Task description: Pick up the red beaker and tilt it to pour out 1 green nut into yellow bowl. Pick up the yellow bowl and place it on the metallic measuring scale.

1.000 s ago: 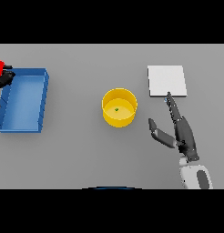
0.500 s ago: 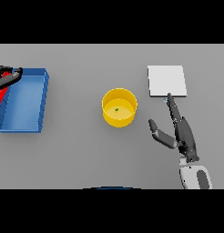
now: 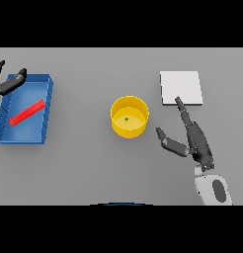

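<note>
A plain grey desk [image 3: 84, 173] carries everything. The yellow bowl [image 3: 129, 116] stands at its middle with a small green nut [image 3: 127, 118] inside, so the step in hand looks to be lifting that bowl. The right robot hand [image 3: 195, 141] lies near-right of the bowl, apart from it, fingers straight and thumb spread toward it. It should close round the bowl's right wall, lift it level so the nut stays put, and set it squarely on the metallic measuring scale [image 3: 181, 88] at far right. The red beaker [image 3: 26, 113] lies on its side in the blue tray [image 3: 48, 106] at left. The left robot hand [image 3: 9, 84], fingers spread and holding nothing, is cut off by the left edge, its palm hard to make out.
</note>
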